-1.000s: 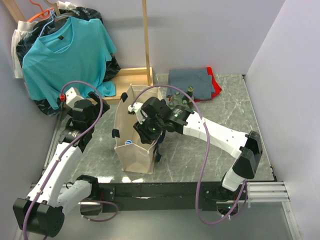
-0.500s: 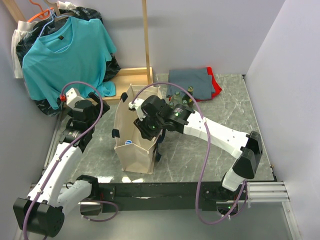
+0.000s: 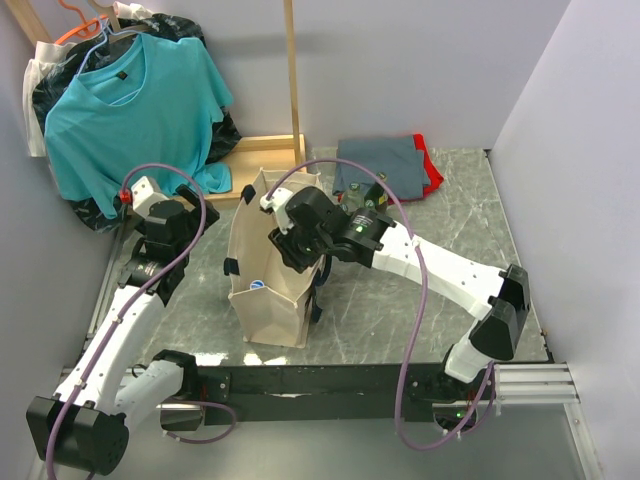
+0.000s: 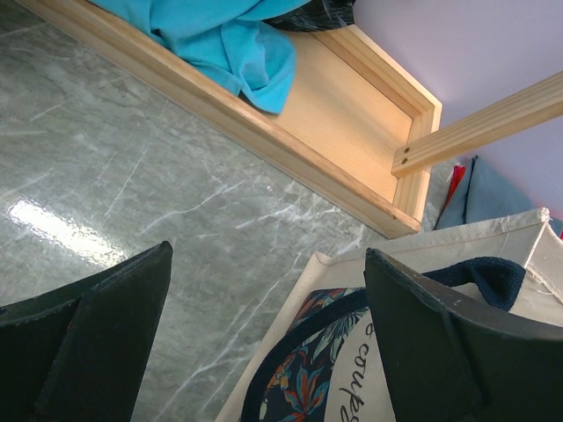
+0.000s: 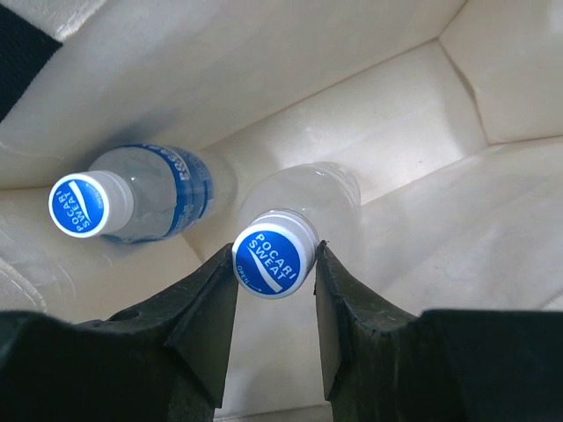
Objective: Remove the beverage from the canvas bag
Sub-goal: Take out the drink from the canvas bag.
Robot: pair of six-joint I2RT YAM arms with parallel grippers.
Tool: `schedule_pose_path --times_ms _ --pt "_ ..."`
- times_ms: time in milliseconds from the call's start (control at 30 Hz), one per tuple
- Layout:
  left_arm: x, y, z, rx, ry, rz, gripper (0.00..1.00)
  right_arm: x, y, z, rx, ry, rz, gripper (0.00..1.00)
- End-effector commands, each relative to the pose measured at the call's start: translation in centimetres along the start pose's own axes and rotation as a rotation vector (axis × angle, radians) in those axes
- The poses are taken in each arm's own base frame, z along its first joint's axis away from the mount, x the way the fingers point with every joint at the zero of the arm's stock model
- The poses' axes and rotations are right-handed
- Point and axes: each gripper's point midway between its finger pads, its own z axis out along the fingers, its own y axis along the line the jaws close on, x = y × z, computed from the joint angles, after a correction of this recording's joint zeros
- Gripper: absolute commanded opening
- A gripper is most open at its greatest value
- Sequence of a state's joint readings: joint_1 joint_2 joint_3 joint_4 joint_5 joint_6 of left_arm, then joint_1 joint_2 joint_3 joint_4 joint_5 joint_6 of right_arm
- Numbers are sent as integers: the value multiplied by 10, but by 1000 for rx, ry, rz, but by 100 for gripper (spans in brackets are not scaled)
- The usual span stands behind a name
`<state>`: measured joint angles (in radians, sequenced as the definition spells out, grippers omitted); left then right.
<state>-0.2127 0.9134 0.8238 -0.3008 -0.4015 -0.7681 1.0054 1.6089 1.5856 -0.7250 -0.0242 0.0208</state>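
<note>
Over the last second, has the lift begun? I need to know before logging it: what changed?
The right gripper, jaws shut on a bottle, moved up the top view, probably rising inside the bag. Bag, other bottle and left gripper stayed put.

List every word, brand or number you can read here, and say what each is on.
"POCARI SWEAT": gripped bottle's cap.
"POCARI SWEAT": second bottle's cap.
"coupe", cut off at the frame edge: print on the canvas bag.
Too small to read: the fine print under the logo on the gripped bottle's cap.
Too blurred to read: second bottle's blue label.
Top view: nothing readable.
</note>
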Motion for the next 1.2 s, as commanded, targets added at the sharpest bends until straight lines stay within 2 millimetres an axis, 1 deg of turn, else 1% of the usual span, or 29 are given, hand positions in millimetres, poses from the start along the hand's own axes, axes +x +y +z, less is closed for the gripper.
schedule_pose_path --times_ms 0,233,333,433,600,667,800,833,900,933,967,1033,1067,1167 --pt "-8 -1 0 7 -36 -3 96 -75 -6 -50 43 -300 -3 0" --pt "-9 -2 -1 9 -39 -6 96 -84 -14 -53 88 -346 6 0" --pt "-10 0 -2 5 -42 -4 96 -84 -16 -49 94 -357 9 0" --pt "-10 0 -3 4 -43 -3 96 -80 -20 -35 110 -346 14 0" --pt "-10 2 -3 -2 -46 -1 96 -70 -26 -6 141 -310 30 0" --pt "-10 2 -3 -5 -47 2 96 -71 -33 3 171 -313 41 0" --pt "-10 4 -2 -12 -48 3 96 -81 -42 13 186 -335 50 0" --pt "-11 4 -3 -12 -51 4 96 -89 -45 10 191 -353 50 0" --pt "-11 6 -3 -19 -52 7 96 -92 -48 16 199 -349 45 0" --pt "-10 6 -2 -22 -53 11 96 -99 -49 14 203 -363 46 0" --pt "-12 7 -2 -24 -58 12 96 -100 -50 18 207 -356 46 0" --pt "-12 7 -2 -28 -58 17 96 -108 -55 17 227 -368 26 0" --pt "-12 8 -2 -30 -58 19 96 -108 -57 21 225 -363 25 0" --pt "-11 8 0 -34 -55 22 96 -113 -60 26 220 -364 30 0"
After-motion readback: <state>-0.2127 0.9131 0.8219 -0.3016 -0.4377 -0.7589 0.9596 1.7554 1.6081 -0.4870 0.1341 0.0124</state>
